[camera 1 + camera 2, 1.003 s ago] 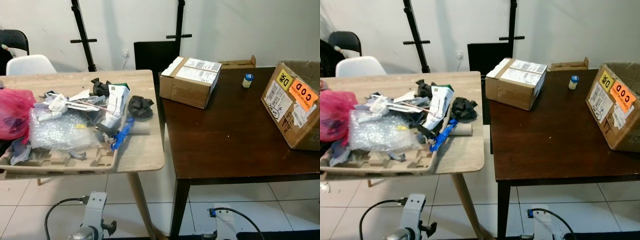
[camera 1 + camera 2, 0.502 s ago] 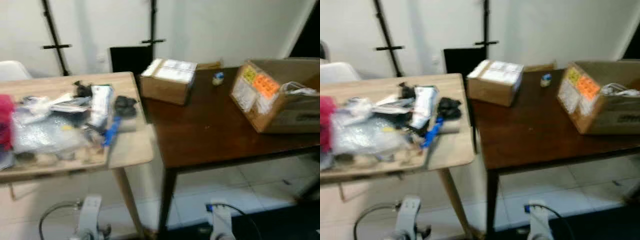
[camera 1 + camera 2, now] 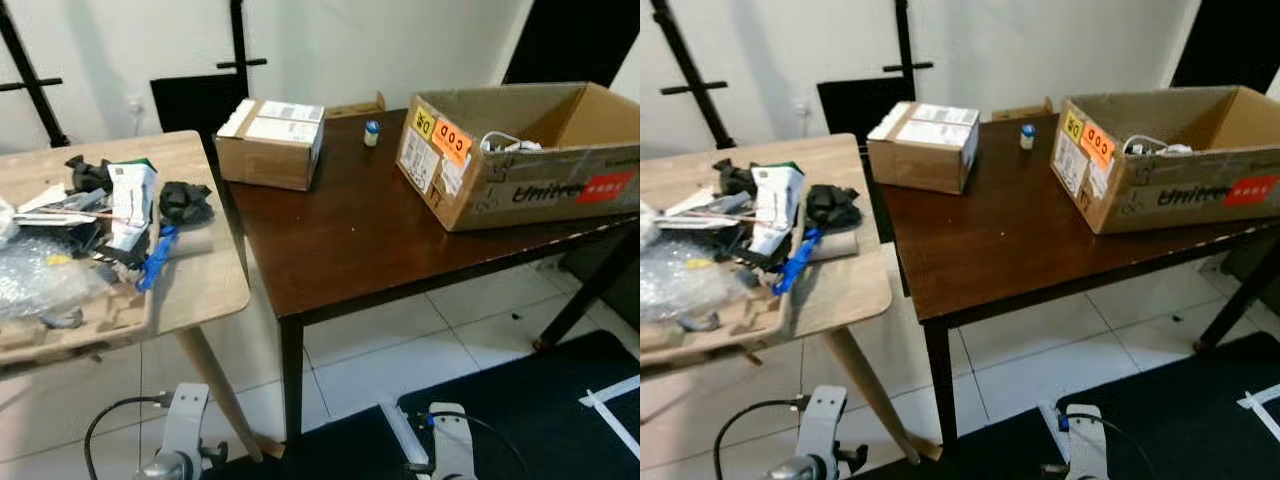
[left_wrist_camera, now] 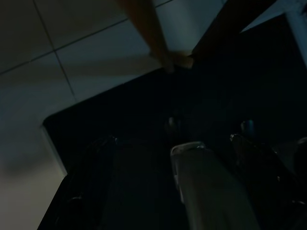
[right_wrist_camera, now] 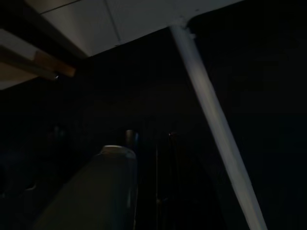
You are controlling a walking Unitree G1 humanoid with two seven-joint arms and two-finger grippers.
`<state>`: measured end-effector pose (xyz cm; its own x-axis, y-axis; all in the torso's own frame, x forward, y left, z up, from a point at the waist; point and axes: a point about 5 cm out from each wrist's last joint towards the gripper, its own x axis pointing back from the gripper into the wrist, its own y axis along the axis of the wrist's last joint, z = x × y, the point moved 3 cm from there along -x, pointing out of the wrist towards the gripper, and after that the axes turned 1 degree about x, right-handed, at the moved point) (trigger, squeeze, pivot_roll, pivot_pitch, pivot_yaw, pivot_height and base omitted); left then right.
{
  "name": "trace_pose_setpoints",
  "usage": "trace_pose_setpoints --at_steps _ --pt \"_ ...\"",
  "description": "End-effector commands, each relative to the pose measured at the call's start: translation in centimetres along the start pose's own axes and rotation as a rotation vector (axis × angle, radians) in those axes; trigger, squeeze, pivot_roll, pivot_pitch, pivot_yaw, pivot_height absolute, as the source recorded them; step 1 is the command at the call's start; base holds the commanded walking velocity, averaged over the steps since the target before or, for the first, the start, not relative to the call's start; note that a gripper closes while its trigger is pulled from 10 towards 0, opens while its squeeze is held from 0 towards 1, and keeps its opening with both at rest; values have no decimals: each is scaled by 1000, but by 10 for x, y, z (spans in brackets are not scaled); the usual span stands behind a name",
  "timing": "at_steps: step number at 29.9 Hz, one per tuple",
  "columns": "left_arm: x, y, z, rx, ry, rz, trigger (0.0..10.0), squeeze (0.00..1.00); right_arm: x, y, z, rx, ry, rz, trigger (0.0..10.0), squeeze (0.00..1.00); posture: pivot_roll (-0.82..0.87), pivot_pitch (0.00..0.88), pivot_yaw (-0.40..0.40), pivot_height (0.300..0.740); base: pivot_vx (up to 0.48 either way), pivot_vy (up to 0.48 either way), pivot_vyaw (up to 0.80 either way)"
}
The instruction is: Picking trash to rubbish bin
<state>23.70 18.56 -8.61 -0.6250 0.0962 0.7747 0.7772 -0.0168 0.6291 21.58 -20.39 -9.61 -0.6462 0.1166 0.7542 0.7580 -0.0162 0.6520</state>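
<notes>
Trash (image 3: 110, 215): heaped on light table (image 3: 205, 290), my left. Dark table (image 3: 340, 235): sealed box (image 3: 268, 143), small bottle (image 3: 371, 133), open carton (image 3: 520, 150). My left arm (image 3: 180, 440) and right arm (image 3: 450, 455) hang low (finger state: cannot tell; wrist views dark).

White wall (image 3: 400, 40), pale tiled floor (image 3: 400, 350), two adjoining tables (image 3: 340, 240).

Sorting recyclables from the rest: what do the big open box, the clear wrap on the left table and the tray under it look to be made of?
Open box: brown corrugated cardboard, matte, taped and labelled. Clear wrap: seems to be plastic bubble wrap, shiny and dimpled. Tray: likely moulded paper pulp, dull beige with pressed cavities.
</notes>
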Motion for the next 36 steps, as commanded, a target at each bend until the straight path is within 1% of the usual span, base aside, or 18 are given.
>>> trace_pose_setpoints --at_steps 1,4,6,8,10,12,15,18,19,21,23,24,25,26,28,29,36 --pt "1 -5 4 -5 16 22 10000 0 0 -1 1 -7 5 5 10000 0 -19 108 24 740 0 -480 0" --pt "1 -4 5 8 27 15 10000 0 0 -1 1 -8 4 6 10000 0 -19 107 25 740 0 -480 0" --pt "1 1 10 37 59 -12 10000 0 0 -2 1 -8 4 7 10000 0 -19 107 25 740 0 0 0" --pt "1 3 11 42 70 -18 10000 0 0 -2 1 -7 4 8 10000 0 -19 107 25 740 0 0 0" --pt "1 7 10 27 58 -45 10000 0 0 -2 1 8 10 9 10000 0 -19 107 25 740 0 0 0" --pt "1 9 8 45 45 -70 10000 0 0 -2 3 36 22 9 10000 0 -18 108 24 740 0 0 0" --pt "2 8 8 48 45 -74 10000 0 0 -2 5 47 31 7 10000 0 -18 107 24 740 0 0 0" --pt "2 6 8 34 49 -78 10000 0 0 -1 8 55 50 7 10000 0 -18 105 21 740 0 0 0" --pt "3 3 8 41 51 -69 10000 0 0 0 13 77 73 4 10000 0 -17 106 22 740 0 0 0" --pt "3 0 9 46 53 -58 10000 0 0 0 16 98 92 0 10000 0 -16 108 22 740 0 0 0" --pt "3 0 9 46 53 -58 10000 0 0 0 16 98 92 0 10000 0 -16 108 22 740 0 0 0" --pt "3 -3 10 48 52 -53 10000 0 0 -1 19 129 112 1 10000 0 -16 110 22 740 0 0 800" --pt "3 -3 10 48 52 -53 10000 0 0 -1 19 129 112 1 10000 0 -16 110 22 740 0 0 800" --pt "4 -3 9 40 40 -57 10000 0 1 -2 22 164 132 4 10000 0 -13 109 22 740 0 0 800" --pt "4 -4 8 43 34 -51 10000 0 1 -3 24 166 138 6 10000 0 -12 110 23 740 0 0 800" --pt "4 -6 6 64 18 -44 10000 0 1 -3 25 161 144 6 10000 0 -12 110 23 740 0 0 800" --pt "3 -11 1 90 -10 -23 10000 0 2 -5 27 169 156 11 10000 0 -9 107 19 740 0 0 800"
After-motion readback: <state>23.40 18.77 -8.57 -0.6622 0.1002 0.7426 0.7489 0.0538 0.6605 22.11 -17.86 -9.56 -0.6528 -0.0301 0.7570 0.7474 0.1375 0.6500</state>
